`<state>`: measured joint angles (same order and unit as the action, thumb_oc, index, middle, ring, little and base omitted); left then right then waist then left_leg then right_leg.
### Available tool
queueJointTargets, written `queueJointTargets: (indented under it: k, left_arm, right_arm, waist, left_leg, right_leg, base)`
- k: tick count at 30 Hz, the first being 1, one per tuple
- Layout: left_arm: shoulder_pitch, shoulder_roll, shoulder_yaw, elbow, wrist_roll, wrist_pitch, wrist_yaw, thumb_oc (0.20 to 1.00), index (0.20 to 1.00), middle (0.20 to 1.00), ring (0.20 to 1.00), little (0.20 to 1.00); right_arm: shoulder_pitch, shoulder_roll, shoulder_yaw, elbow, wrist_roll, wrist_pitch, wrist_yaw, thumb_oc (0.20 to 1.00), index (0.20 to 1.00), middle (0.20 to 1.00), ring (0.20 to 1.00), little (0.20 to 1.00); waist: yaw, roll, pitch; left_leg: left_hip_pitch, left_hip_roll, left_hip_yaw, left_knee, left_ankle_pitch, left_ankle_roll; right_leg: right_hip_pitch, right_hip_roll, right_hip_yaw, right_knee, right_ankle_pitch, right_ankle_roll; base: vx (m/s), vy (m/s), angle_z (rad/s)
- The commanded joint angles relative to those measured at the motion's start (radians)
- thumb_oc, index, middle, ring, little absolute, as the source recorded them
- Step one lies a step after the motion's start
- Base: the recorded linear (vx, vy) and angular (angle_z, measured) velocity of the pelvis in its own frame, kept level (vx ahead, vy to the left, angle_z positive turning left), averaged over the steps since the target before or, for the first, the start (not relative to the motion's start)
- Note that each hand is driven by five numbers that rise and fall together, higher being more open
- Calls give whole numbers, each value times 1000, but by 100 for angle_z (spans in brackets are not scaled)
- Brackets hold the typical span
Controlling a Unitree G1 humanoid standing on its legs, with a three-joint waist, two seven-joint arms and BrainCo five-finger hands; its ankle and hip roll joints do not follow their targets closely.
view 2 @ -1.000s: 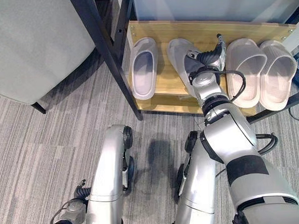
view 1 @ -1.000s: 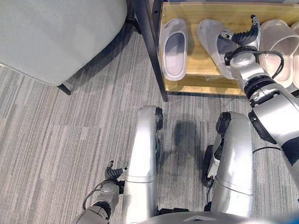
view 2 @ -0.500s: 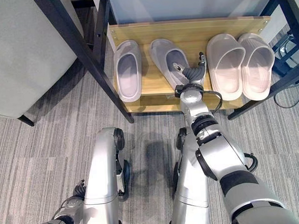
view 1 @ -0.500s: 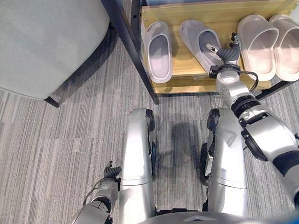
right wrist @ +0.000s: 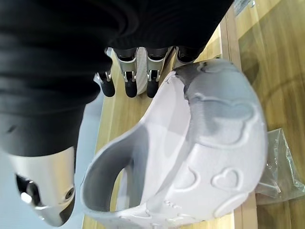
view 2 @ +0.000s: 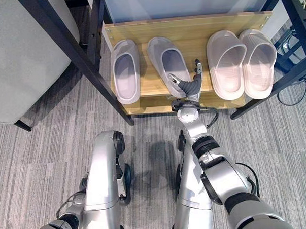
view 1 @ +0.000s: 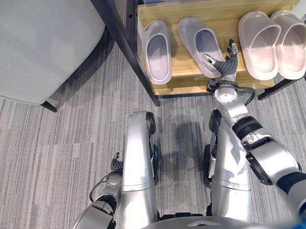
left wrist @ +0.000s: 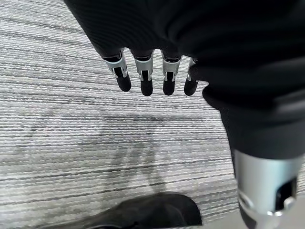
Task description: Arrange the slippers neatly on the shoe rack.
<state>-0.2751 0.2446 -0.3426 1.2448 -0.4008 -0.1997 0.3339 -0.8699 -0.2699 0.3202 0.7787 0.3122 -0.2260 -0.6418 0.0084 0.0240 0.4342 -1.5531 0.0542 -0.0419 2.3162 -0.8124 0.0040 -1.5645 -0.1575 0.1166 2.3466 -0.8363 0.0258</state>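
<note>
Two pale grey slippers lie on the wooden shoe rack shelf [view 1: 224, 10]. The left one [view 1: 158, 51] points straight in, while the right one [view 1: 199, 41] lies slanted, its heel toward the front edge. My right hand [view 1: 226, 66] is at that heel, open, with straight fingers [right wrist: 128, 83] alongside the slipper [right wrist: 214, 143] and the thumb near its rim. A pair of beige slippers [view 1: 271, 41] sits side by side further right. My left hand [view 1: 115, 178] hangs low over the carpet, its fingers [left wrist: 146, 86] straight and holding nothing.
A black rack post [view 1: 120, 40] slants down left of the shelf. A grey upholstered seat [view 1: 38, 43] fills the upper left above striped grey carpet [view 1: 53, 149]. Another black frame leg [view 2: 291, 17] stands at the shelf's right end.
The camera has shifted, bringing the whole rack into view. My right hand has drawn back along the slanted grey slipper, from its middle to its heel at the shelf front.
</note>
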Motion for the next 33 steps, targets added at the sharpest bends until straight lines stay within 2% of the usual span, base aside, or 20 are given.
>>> queueJointTargets:
  k: [1,8,33]
  left_arm:
    - [36,-1,-23,2,38,9,40,1000,1000,1000,1000,1000]
    - [17,4,-12,14,68,23,60,1000,1000,1000,1000,1000]
    - [16,18,-34,49,160,43,61,1000,1000,1000,1000,1000]
  right_arm:
    - [-17,9,19,-122,-11,-44,-5,1000,1000,1000,1000,1000]
    - [-3,43,67,-214,-20,-38,26,1000,1000,1000,1000,1000]
    - [-116,98,188,-150,-77,9,95,1000,1000,1000,1000,1000]
  waist:
    - [53,2,22]
    - [49,-2,39]
    - [62,7,52]
  left_leg:
    - [-17,-18,-28,51,-12,71]
    - [-17,-17,-28,65,-15,78]
    - [-17,-26,-30,64,-6,68]
  right_leg:
    - [55,-6,61,60,131,-87]
    - [47,6,61,65,138,-89]
    - [48,14,71,75,144,-83]
  base:
    - [-49,-25,0]
    - [-13,-4,0]
    - [0,0,0]
